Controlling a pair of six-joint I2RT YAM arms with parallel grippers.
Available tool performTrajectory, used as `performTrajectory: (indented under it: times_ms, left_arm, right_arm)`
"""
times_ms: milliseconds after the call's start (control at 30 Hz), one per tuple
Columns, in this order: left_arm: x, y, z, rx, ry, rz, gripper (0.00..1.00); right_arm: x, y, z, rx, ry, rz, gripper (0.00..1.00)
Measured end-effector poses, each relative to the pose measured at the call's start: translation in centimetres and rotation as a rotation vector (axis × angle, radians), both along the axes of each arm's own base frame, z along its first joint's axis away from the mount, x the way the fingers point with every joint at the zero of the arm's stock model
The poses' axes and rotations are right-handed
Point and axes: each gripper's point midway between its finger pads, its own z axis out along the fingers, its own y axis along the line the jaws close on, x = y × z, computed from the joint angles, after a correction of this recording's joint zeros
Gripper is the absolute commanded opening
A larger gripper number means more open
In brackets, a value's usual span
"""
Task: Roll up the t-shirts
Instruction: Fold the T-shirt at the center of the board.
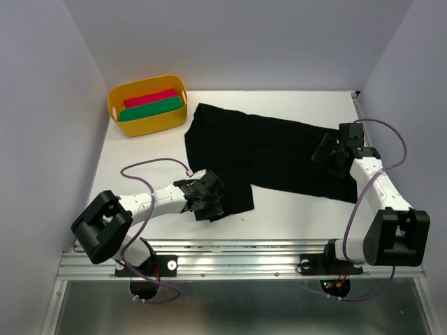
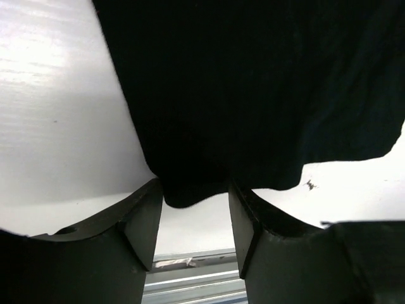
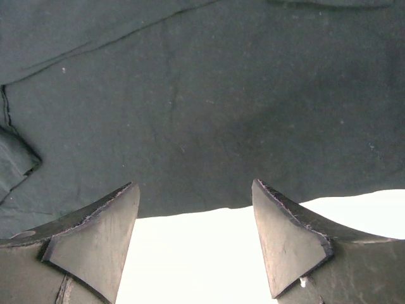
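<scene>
A black t-shirt (image 1: pixel 265 146) lies spread flat across the middle of the white table, running from back left to right. My left gripper (image 1: pixel 207 199) is low at the shirt's near-left corner. In the left wrist view the left gripper (image 2: pixel 193 190) is open, and a small lobe of the shirt's hem (image 2: pixel 253 95) lies between its fingertips. My right gripper (image 1: pixel 332 153) hovers over the shirt's right end. The right wrist view has the right gripper (image 3: pixel 194 190) open with its tips over the shirt, and the shirt's edge (image 3: pixel 202 95) crossing between its fingers.
A yellow tub (image 1: pixel 113 101) stands at the back left, holding a rolled red cloth (image 1: pixel 150 97) and a rolled green cloth (image 1: pixel 150 109). Walls close in the left, back and right. A metal rail (image 1: pixel 237 252) runs along the near edge.
</scene>
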Motion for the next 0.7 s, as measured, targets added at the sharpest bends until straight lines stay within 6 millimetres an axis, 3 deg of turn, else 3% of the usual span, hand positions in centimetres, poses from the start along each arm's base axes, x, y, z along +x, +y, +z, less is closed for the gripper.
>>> performTrajectory:
  times_ms: [133,167,400,567,700]
  left_arm:
    - [0.7,-0.5,-0.3,0.005,-0.009,-0.001,0.05]
    - [0.9,-0.6,-0.4,0.009,-0.014,-0.002,0.00]
    - [1.7,0.0,0.6,0.060,-0.051,-0.008,0.00]
    - [3.1,0.3,4.4,0.048,-0.158,-0.007,0.00]
    - [4.0,0.3,7.2,0.015,-0.244,-0.013,0.00]
  right_arm:
    - [-0.8,0.0,-0.1,0.002,0.020,-0.003,0.78]
    - [-1.2,0.0,-0.1,0.003,0.028,-0.005,0.79]
    - [-3.7,-0.1,-0.9,0.010,0.080,-0.056,0.77]
    - [-6.7,-0.6,-2.3,0.003,0.133,-0.132,0.82]
    - [-6.8,-0.5,-2.4,0.030,0.126,-0.189,0.83]
